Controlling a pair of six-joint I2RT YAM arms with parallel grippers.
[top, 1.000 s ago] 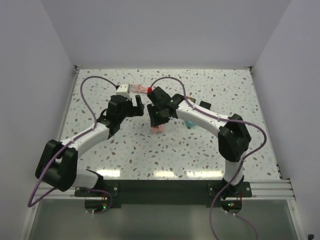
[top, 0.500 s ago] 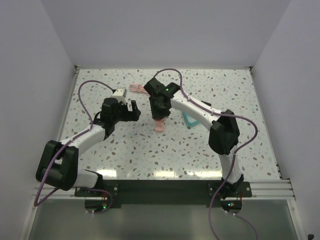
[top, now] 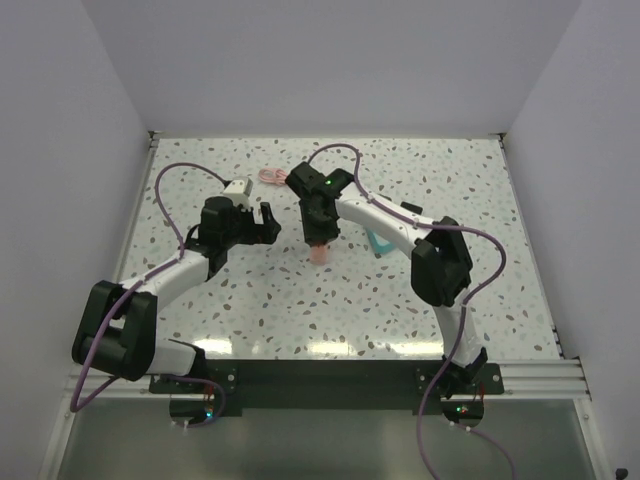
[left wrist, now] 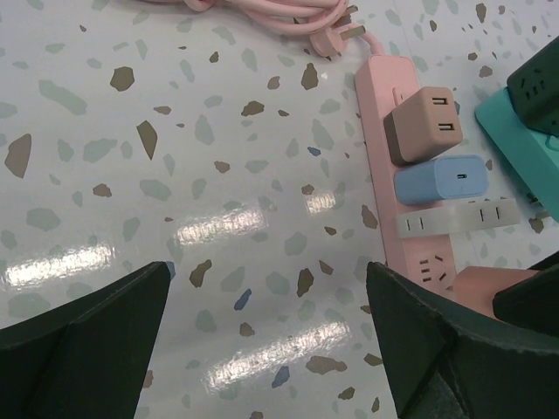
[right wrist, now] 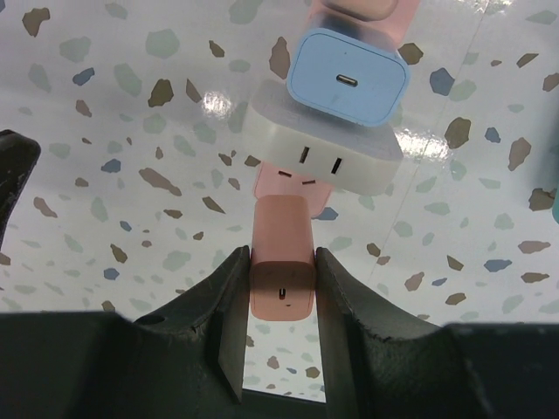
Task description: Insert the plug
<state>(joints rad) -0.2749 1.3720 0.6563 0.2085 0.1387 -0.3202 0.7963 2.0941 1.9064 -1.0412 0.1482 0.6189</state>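
The off-white plug [left wrist: 450, 218] [right wrist: 327, 157] sits across the pink power strip [left wrist: 380, 131], between a blue charger [left wrist: 441, 179] [right wrist: 348, 77] and a free socket [left wrist: 428, 266]. My right gripper [right wrist: 281, 288] [top: 320, 232] points down and is shut on a pink-orange block [right wrist: 281, 262] [top: 320, 252] over the strip's end, just beside the plug. I cannot tell whether that block is seated in the strip. My left gripper [left wrist: 266, 332] [top: 255, 222] hangs open over bare table, left of the strip, holding nothing.
A tan block [left wrist: 424, 122] is plugged in beyond the blue charger. The strip's pink cable [left wrist: 262, 10] [top: 272, 177] lies coiled at the back. A teal strip [left wrist: 515, 148] [top: 380, 243] carrying a dark green plug [left wrist: 537, 87] lies to the right. White walls enclose the table.
My right wrist has shifted and turned a little, still shut on the pink-orange block. My left gripper has come down a little, open throughout.
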